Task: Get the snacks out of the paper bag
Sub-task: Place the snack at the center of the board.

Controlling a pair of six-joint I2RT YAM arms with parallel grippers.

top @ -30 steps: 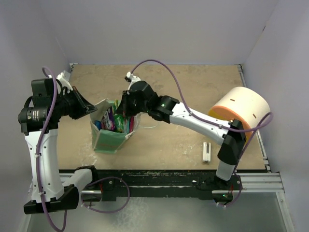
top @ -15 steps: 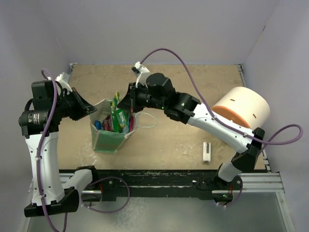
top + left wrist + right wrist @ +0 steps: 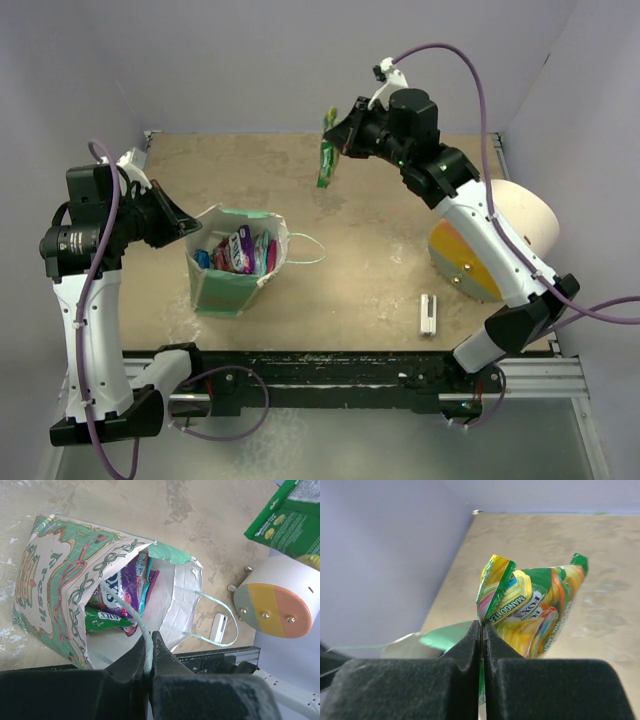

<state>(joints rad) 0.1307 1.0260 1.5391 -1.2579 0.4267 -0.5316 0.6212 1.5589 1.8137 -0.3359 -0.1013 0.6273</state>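
The mint-green paper bag [image 3: 228,285] stands open at the left of the table, with pink, purple and green snack packets [image 3: 238,250] inside; the left wrist view shows the bag [image 3: 50,585] and those packets [image 3: 122,592]. My left gripper [image 3: 183,226] is shut on the bag's string handle [image 3: 134,620] at its left rim. My right gripper [image 3: 337,135] is raised high over the back of the table, shut on a yellow-green snack packet [image 3: 326,162], which hangs below it. That packet [image 3: 530,610] is in the middle of the right wrist view.
A big cream cylinder with an orange end [image 3: 480,245] lies at the right. A small white stick [image 3: 427,314] lies near the front right edge. The bag's other string loop [image 3: 305,250] lies on the table to its right.
My right gripper has lifted out of the bag with the yellow-green packet and swung up and right toward the back. The left gripper has held still on the handle.
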